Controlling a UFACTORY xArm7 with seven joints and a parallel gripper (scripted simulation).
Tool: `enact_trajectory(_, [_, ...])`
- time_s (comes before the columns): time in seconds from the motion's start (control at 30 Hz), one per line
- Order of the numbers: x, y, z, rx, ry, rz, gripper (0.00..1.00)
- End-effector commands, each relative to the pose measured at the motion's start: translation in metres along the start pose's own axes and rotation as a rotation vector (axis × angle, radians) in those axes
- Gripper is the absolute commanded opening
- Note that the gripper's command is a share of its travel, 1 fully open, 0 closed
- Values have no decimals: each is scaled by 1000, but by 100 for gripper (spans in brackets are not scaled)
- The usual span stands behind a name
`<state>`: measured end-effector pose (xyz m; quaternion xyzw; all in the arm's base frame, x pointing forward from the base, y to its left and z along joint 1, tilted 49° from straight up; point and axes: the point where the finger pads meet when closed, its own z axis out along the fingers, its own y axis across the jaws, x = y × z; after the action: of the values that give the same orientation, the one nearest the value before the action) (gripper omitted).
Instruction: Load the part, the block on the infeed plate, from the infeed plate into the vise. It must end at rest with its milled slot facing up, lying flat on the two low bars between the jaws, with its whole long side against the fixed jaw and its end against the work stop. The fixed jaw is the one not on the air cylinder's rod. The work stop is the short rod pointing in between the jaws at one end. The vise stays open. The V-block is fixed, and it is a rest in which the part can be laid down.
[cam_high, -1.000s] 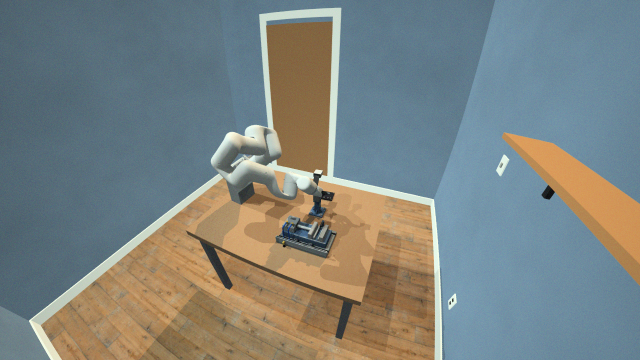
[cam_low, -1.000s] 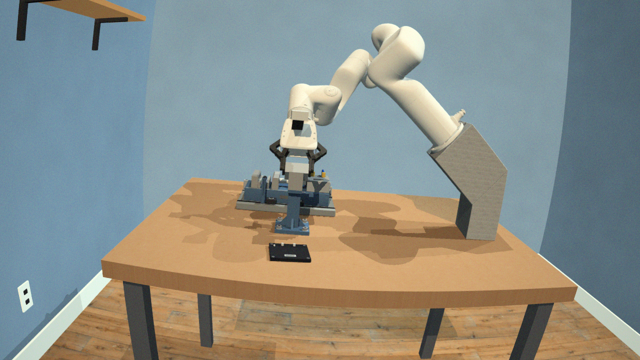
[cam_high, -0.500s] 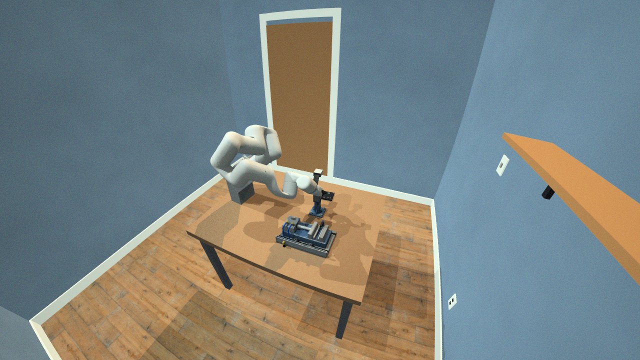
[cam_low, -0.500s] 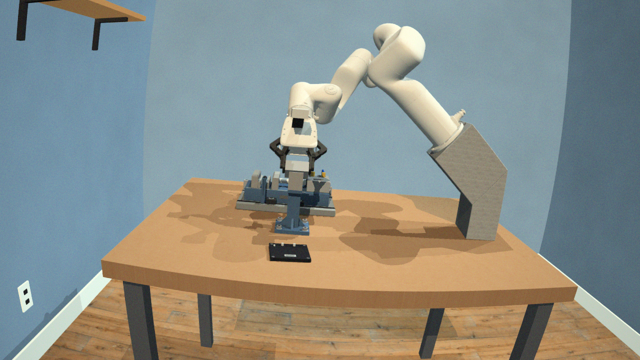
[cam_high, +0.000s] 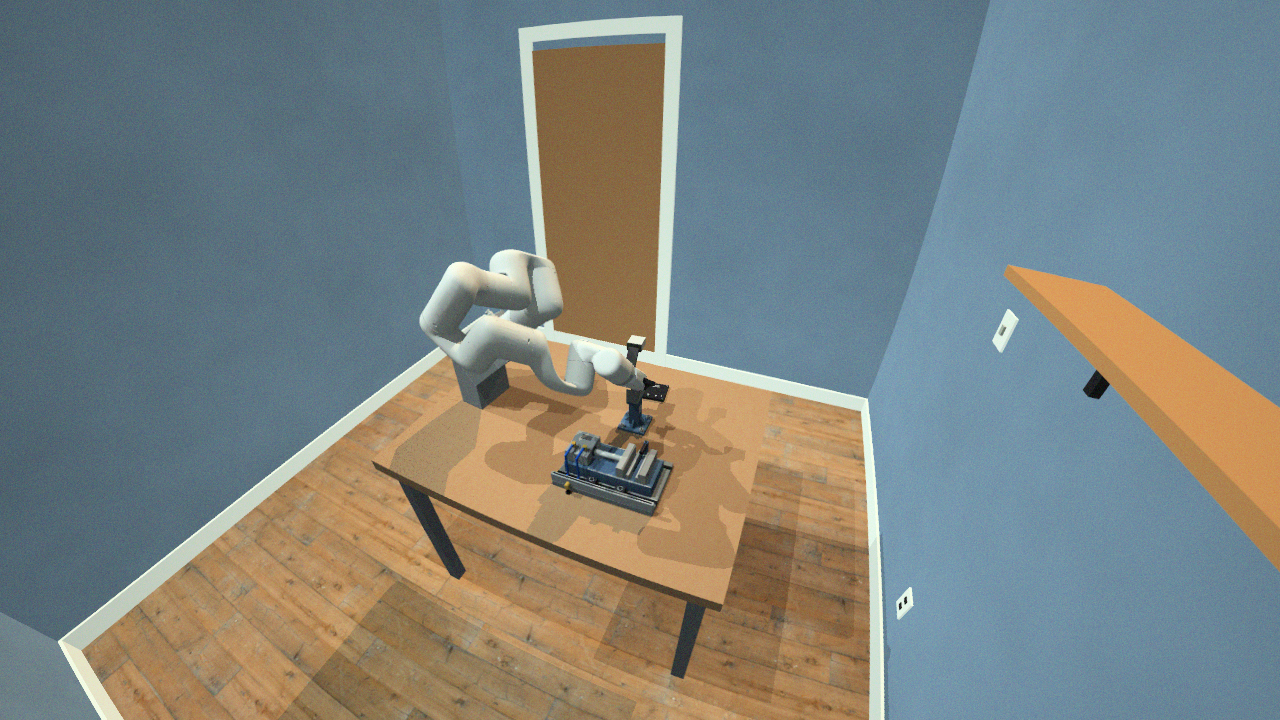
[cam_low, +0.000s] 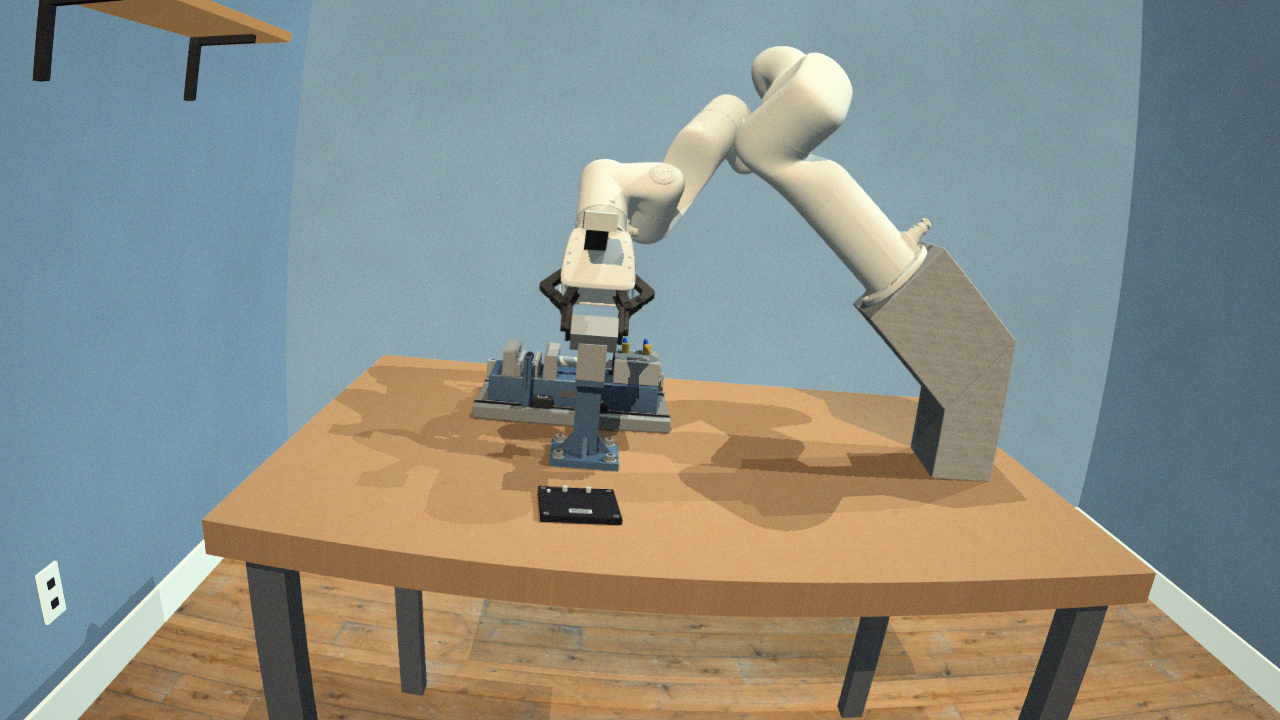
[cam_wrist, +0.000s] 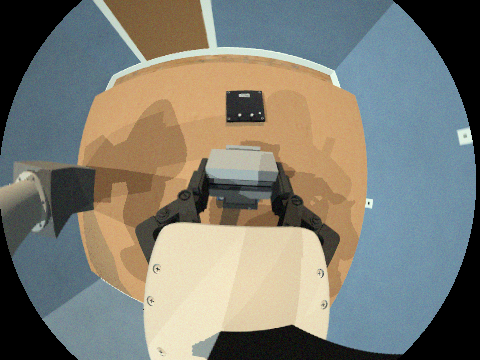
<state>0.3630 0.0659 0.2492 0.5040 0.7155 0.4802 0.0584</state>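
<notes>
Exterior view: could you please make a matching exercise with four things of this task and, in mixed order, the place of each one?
Things:
1. part
2. infeed plate
3. vise
4. V-block stand

Places:
A. lying flat, nearest the front edge of the table
B. between the fingers of the gripper
C. farthest back, behind the stand
D. between the black plate and the vise

Pairs: 1-B; 2-A; 3-C; 4-D

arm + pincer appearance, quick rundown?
Arm: off-white, smooth rounded links, no cables visible, on a grey angled pedestal. Pincer: cream housing with small screws and a black square patch, dark grey linkage fingers. No readable markings.
</notes>
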Motion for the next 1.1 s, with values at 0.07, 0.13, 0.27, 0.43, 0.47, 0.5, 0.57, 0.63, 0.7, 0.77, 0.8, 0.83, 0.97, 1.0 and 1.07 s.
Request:
enact_trajectory(0.07, [3,0,-3,-1,0,-1,0])
enact_trajectory(0.13, [3,0,-3,-1,0,-1,0])
enact_trajectory(0.27, [5,0,-5,-1,0,-1,0])
enact_trajectory(0.43, [7,0,-7,-1,0,-1,0])
enact_trajectory(0.47, [7,0,-7,-1,0,-1,0])
enact_trajectory(0.5, [7,0,-7,-1,0,-1,0])
enact_trajectory(0.57, [8,0,-8,-1,0,-1,0])
enact_trajectory(0.63, [8,0,-8,-1,0,-1,0])
enact_trajectory(0.7, [9,0,-9,-1,0,-1,0])
enact_trajectory(0.77, [9,0,-9,-1,0,-1,0])
enact_trajectory(0.8, [9,0,-9,-1,0,-1,0])
enact_trajectory(0.83, [10,0,-10,-1,0,-1,0])
enact_trajectory(0.97, [10,0,-10,-1,0,-1,0])
enact_trajectory(1.0, [11,0,-11,-1,0,-1,0])
enact_trajectory(1.07, [11,0,-11,-1,0,-1,0])
